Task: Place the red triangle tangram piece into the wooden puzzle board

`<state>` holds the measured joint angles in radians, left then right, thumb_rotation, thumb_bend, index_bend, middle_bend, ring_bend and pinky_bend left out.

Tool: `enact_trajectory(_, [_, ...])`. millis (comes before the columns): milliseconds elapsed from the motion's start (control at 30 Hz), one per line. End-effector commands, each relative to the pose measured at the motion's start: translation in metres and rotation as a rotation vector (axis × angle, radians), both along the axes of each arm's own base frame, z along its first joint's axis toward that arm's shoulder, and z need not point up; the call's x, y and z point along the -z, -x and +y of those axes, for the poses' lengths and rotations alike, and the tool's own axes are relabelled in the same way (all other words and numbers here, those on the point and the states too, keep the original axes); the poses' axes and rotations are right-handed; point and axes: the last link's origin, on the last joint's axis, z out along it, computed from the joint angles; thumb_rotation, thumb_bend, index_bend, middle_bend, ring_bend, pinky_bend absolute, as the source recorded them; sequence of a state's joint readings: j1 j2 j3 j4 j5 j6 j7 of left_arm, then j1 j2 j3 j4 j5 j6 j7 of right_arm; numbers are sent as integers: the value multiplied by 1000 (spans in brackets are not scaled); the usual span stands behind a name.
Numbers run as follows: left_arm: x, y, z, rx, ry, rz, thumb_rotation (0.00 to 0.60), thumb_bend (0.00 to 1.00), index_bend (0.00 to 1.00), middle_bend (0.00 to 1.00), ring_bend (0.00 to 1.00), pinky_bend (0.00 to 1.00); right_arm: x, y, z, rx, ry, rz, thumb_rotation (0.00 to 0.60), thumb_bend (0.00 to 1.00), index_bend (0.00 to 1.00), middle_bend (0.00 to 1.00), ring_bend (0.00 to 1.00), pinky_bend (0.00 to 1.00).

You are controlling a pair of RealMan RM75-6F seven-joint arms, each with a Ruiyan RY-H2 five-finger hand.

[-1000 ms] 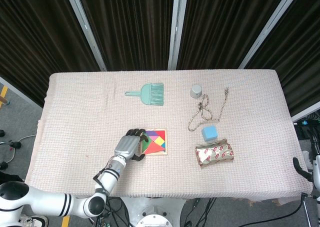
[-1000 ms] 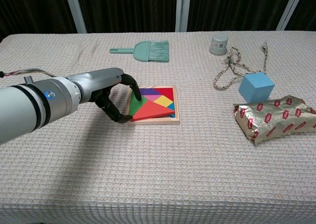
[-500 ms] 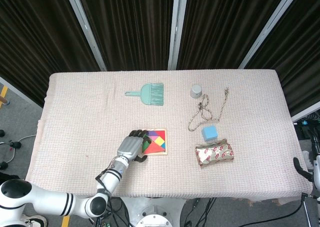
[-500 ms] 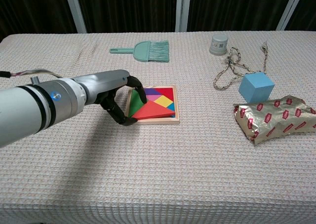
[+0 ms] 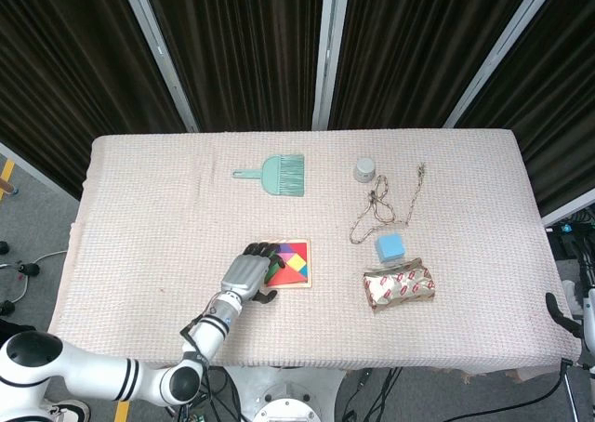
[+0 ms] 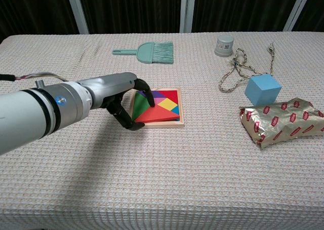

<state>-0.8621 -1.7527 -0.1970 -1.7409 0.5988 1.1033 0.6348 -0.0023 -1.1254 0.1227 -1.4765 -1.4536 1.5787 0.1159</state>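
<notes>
The wooden puzzle board (image 6: 180, 107) (image 5: 308, 263) lies left of the table's middle, filled with coloured pieces. The red triangle (image 6: 161, 115) lies along the board's near edge, low and about flat. My left hand (image 6: 123, 102) (image 5: 247, 274) curls over the board's left side. Its fingers rest on top near the green piece (image 6: 138, 105), and its thumb is at the near-left corner, pinching the red triangle's left tip. That corner of the board is hidden by the hand. My right hand shows at the right edge of the head view.
A green brush (image 6: 152, 52) lies at the back. A grey cup (image 6: 225, 45) and a rope (image 6: 238, 70) are at the back right. A blue cube (image 6: 262, 88) and a foil packet (image 6: 281, 121) sit right of the board.
My left hand has slid a little to the right, further over the board's left edge. The red triangle's left tip has moved in with it and now lies lower in the board.
</notes>
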Motion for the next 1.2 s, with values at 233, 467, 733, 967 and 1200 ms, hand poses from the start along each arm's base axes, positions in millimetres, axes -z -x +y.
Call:
enact_trajectory(233, [-3, -1, 5, 1, -36, -7, 600, 296, 300, 54, 0, 0, 0, 0, 0, 0, -1, -1, 600, 249, 0, 0, 0, 0])
enact_trajectory(467, [-5, 6, 7, -12, -35, 16, 600, 295, 287, 54, 0, 0, 1, 1, 0, 3, -5, 0, 600, 250, 0, 0, 0, 0])
enact_trajectory(733, [-2, 6, 4, -9, -12, 25, 600, 296, 296, 54, 0, 0, 0, 1, 0, 3, -1, -1, 600, 249, 0, 0, 0, 0])
enact_trajectory(967, [-2, 4, 3, -8, -9, 18, 600, 296, 298, 54, 0, 0, 2, 2, 0, 8, -6, -2, 600, 249, 0, 0, 0, 0])
enact_trajectory(1200, [-1, 2, 2, -2, -2, 11, 600, 296, 300, 54, 0, 0, 2, 3, 0, 9, -6, -1, 600, 248, 0, 0, 0, 0])
